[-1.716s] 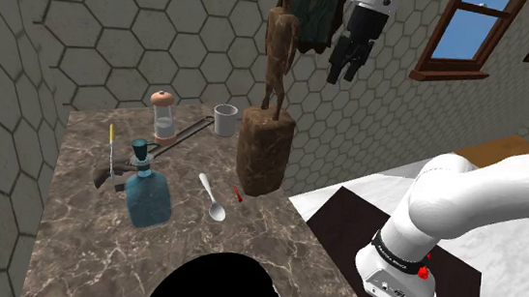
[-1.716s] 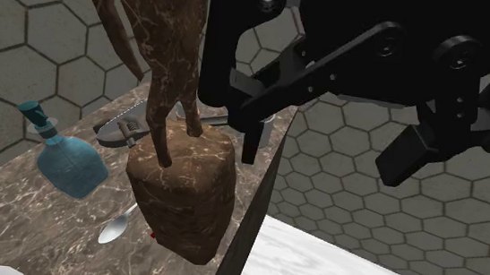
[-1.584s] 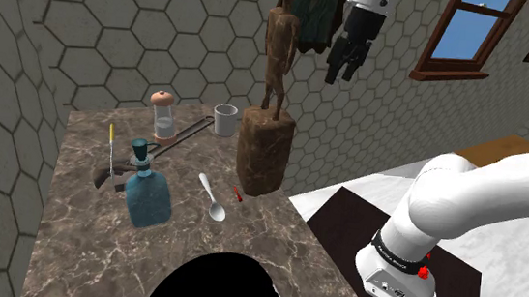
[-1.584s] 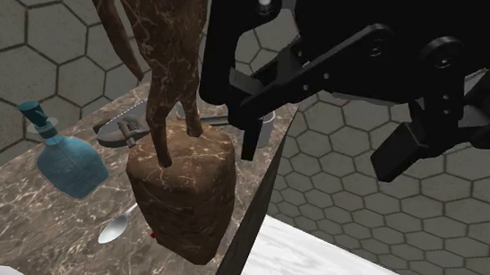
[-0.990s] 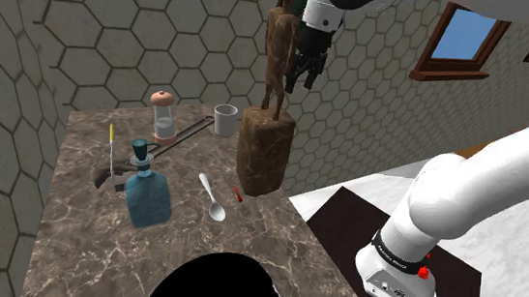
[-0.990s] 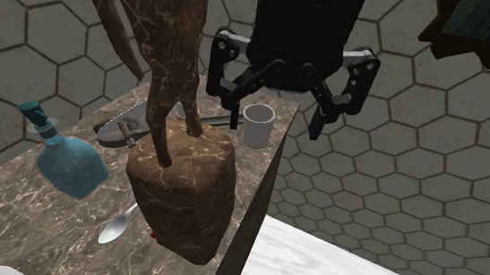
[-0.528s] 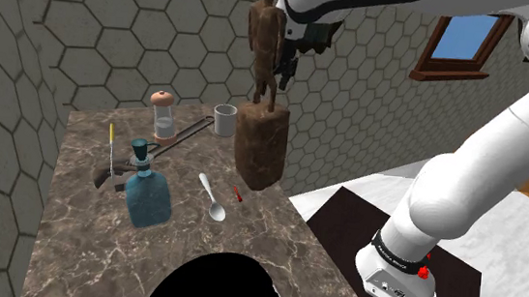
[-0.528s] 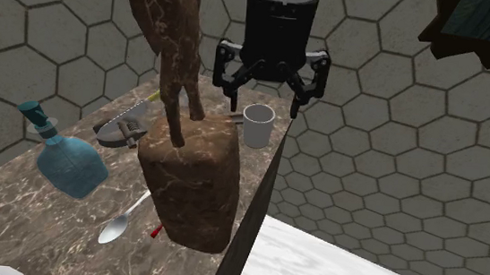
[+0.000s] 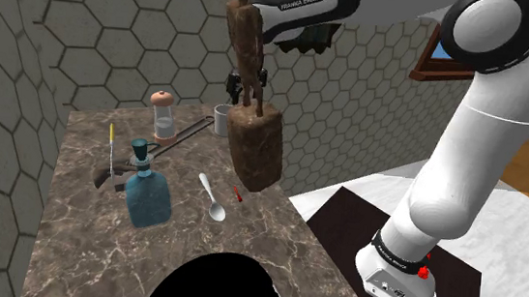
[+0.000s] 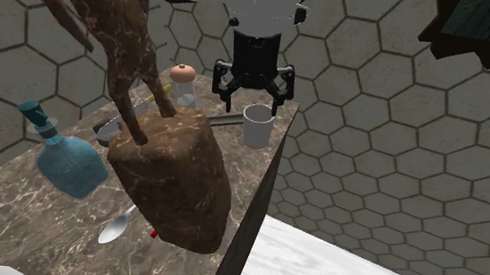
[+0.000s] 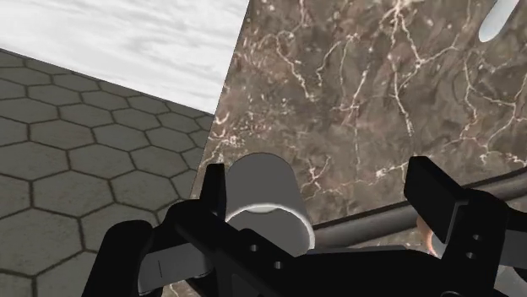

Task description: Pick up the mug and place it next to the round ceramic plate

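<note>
A plain white mug [image 10: 258, 125] stands upright near the table's far corner, close to the edge; the shoulder view has the mug [image 9: 220, 120] half hidden behind a statue. My black gripper [image 10: 254, 86] hangs open just above and behind it. In the wrist view the mug [image 11: 263, 192] lies between the spread fingers, close beside one finger [image 11: 212, 191], not clasped. My gripper [image 9: 233, 84] shows partly behind the statue. A round black disc [image 9: 218, 285] lies at the table's near edge, where a plate would be.
A tall brown statue [image 9: 253, 142] on a block base leans over in mid-table, right beside my arm. A blue bottle [image 9: 147, 198], spoon [image 9: 212, 197], long gun, grinder [image 9: 163, 115] and yellow-handled tool [image 9: 111, 142] lie on the marble table [image 9: 71, 244].
My arm swung toward the shoulder view's left and came down over the mug. The statue has tipped, its top leaning away from the arm. The gripper stayed open.
</note>
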